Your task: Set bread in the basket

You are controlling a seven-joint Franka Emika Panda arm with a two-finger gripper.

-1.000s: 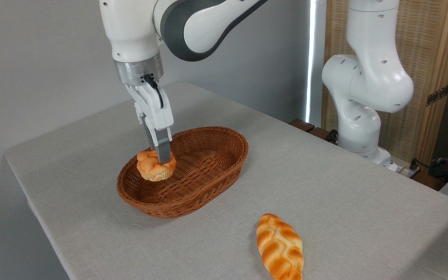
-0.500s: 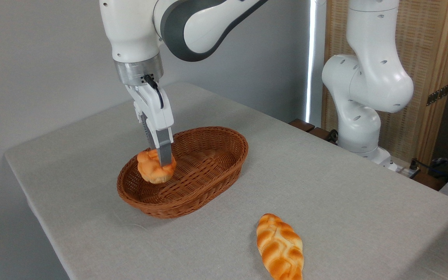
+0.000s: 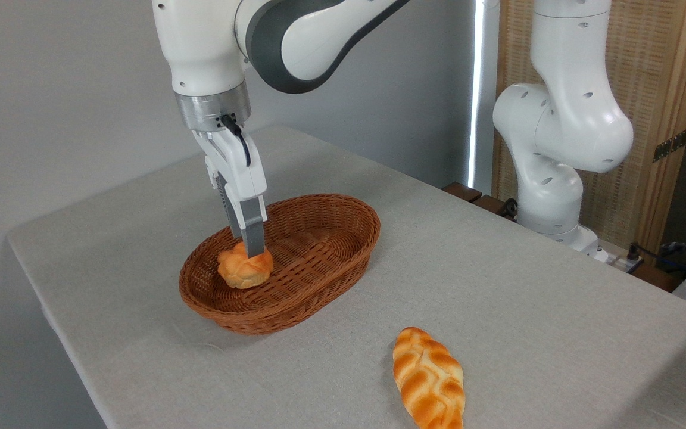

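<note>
Jaws of the gripper [image 3: 250, 252] are opening at the top of the knotted bun [image 3: 245, 271], low inside the wicker basket's [image 3: 343, 205] left end; finish releasing gently, then rise straight up.

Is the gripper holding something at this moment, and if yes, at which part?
It cannot be told. The gripper has its fingers at the top of the knotted bun, which sits inside the wicker basket; whether they grip it is unclear.

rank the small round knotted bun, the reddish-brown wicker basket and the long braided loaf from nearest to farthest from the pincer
1. Small round golden knotted bun: right at the pincer tips, inside the basket's left end.
2. Reddish-brown oval wicker basket: surrounding the bun, below the pincer.
3. Long braided orange loaf: on the table, front right, clearly farthest.
</note>
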